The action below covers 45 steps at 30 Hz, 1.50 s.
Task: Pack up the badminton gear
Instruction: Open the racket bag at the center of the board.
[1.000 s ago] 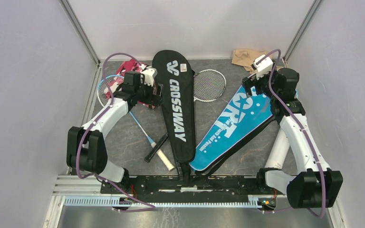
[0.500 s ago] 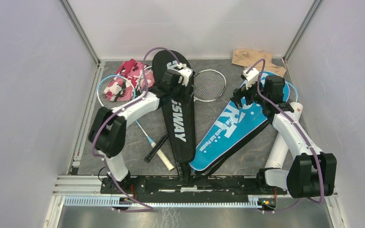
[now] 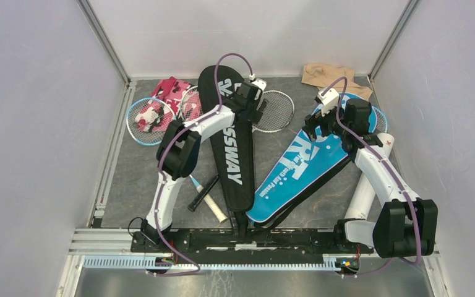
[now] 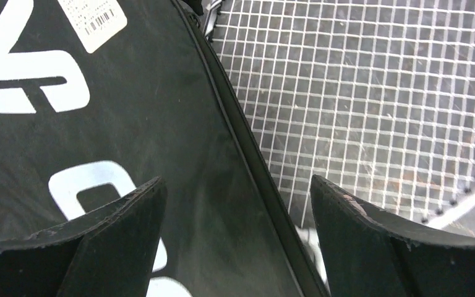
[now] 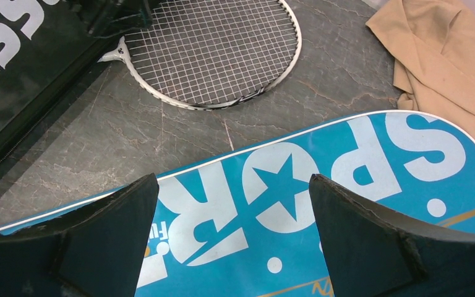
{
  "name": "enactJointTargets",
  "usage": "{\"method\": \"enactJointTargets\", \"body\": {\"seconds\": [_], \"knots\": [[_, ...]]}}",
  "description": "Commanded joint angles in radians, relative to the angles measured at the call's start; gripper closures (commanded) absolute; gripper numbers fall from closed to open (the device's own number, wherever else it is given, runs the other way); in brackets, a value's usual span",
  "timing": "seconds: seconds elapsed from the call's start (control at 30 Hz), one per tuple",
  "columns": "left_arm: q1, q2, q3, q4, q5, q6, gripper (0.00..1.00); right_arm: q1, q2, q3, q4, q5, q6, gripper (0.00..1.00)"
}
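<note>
The black "CROSSWAY" cover [image 3: 230, 148] lies lengthwise in the middle, and the blue "SPORT" cover [image 3: 309, 158] lies slanted to its right. A white-framed racket head [image 3: 275, 111] sticks out from under the black cover's right side. My left gripper [image 3: 256, 110] hangs open, low over that spot. In the left wrist view the left gripper [image 4: 235, 180] straddles the black cover's [image 4: 99, 124] zipped edge beside the racket strings [image 4: 359, 93], holding nothing. My right gripper [image 3: 312, 128] is open above the blue cover's [image 5: 321, 185] wide end, its jaws empty [image 5: 232, 179].
A blue-framed racket [image 3: 137, 127] lies at the left on a pink camouflage cloth [image 3: 170, 99]. Two racket handles [image 3: 205, 193] cross left of the black cover. A beige cloth [image 3: 328, 75] sits at the back right. Grey walls enclose the table on three sides.
My left arm has swung right, from the pink cloth and blue racket to the black cover's right edge. My right gripper shifted slightly down and left over the blue cover.
</note>
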Motion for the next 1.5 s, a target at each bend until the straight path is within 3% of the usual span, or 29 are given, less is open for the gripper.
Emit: {"method": "enactJointTargets", "body": {"seconds": [0.0,0.2,0.47,0.67,0.7,0.9,1.23,1.47], "knots": [[-0.011,0.079,0.123,-0.026,-0.127,0.021,0.11,-0.008,0.001,-0.001,0.026,-0.001,0.006,0.02],[-0.010,0.100,0.121,-0.001,-0.154,0.028,0.27,-0.015,0.013,-0.001,0.023,-0.016,0.006,0.02],[0.001,0.045,0.078,0.016,-0.142,0.010,0.59,-0.017,0.034,0.008,0.008,-0.026,0.004,0.02],[0.058,-0.057,0.067,-0.029,0.004,-0.086,0.96,-0.016,0.054,0.025,-0.012,-0.036,0.004,0.02],[0.075,-0.081,0.063,-0.038,0.053,-0.107,0.98,-0.018,0.054,0.026,-0.009,-0.036,0.006,0.02],[0.184,-0.272,-0.009,-0.016,0.345,-0.194,0.98,0.006,0.079,0.064,0.020,-0.061,0.083,0.02],[0.196,-0.475,-0.165,0.063,0.433,-0.363,0.98,0.188,0.243,0.321,0.097,-0.228,0.298,0.02],[0.185,-0.550,-0.313,0.210,0.456,-0.502,0.98,0.310,0.291,0.325,0.229,-0.309,0.458,0.02]]}}
